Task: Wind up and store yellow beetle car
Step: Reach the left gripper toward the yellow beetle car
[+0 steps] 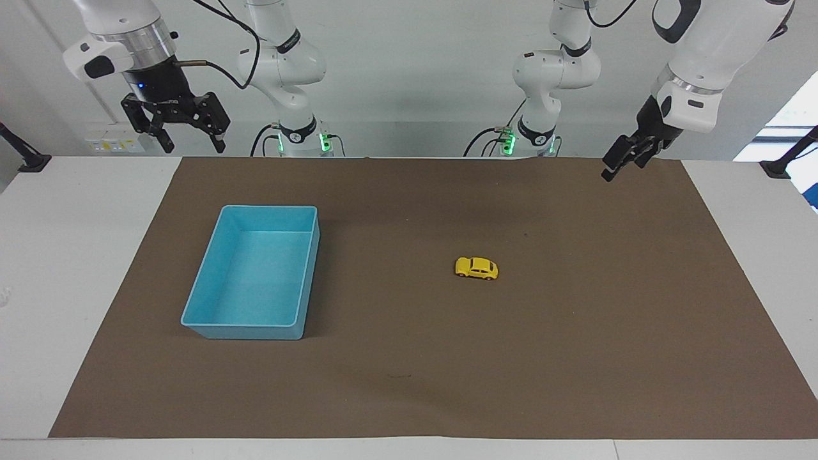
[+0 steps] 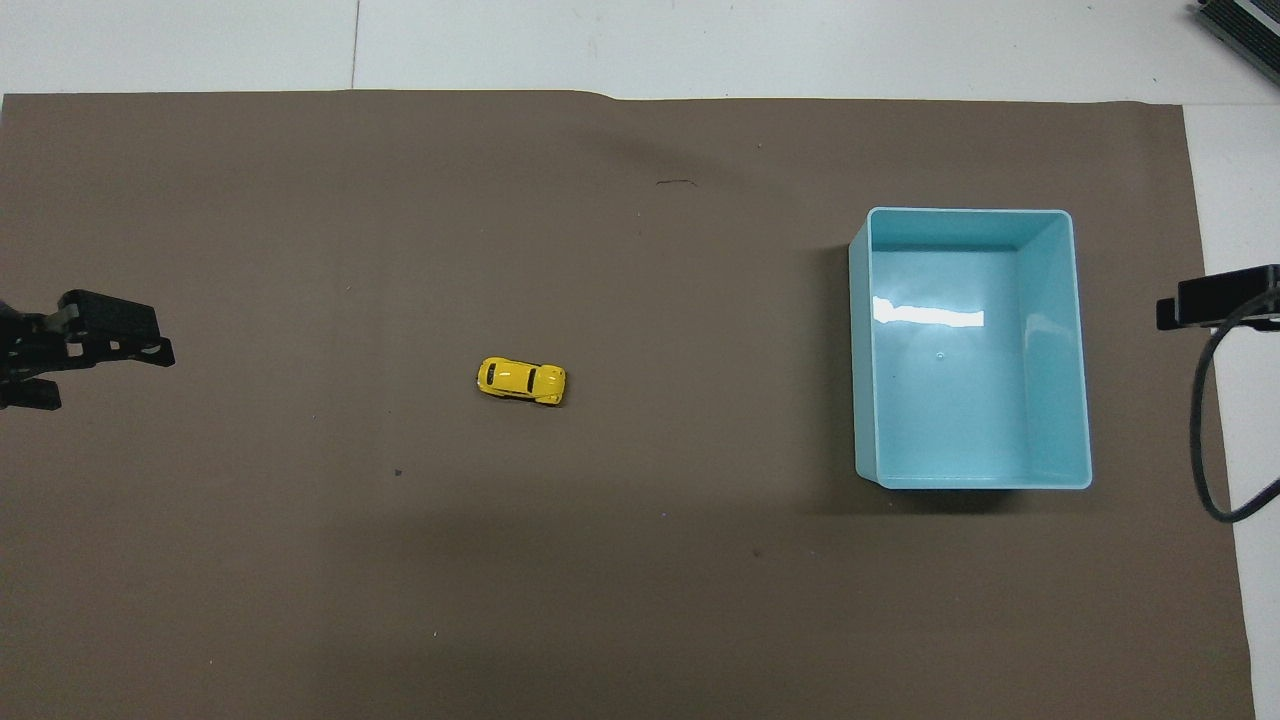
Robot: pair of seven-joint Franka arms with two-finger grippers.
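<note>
The yellow toy car (image 1: 476, 268) rests on the brown mat (image 1: 575, 358), well apart from the blue bin (image 1: 198, 319). My left gripper (image 1: 623, 161) hangs spread over the mat's edge; my right gripper (image 1: 177, 131) waits, spread, empty.

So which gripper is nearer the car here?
Left. The left gripper hangs over the mat's edge at the car's end; the right gripper waits raised off the mat, bin-side.

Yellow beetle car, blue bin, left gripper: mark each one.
yellow beetle car (image 1: 477, 268), facing view, on its roof.
blue bin (image 1: 195, 294), facing view, on its rim.
left gripper (image 1: 618, 167), facing view, between its fingertips.
</note>
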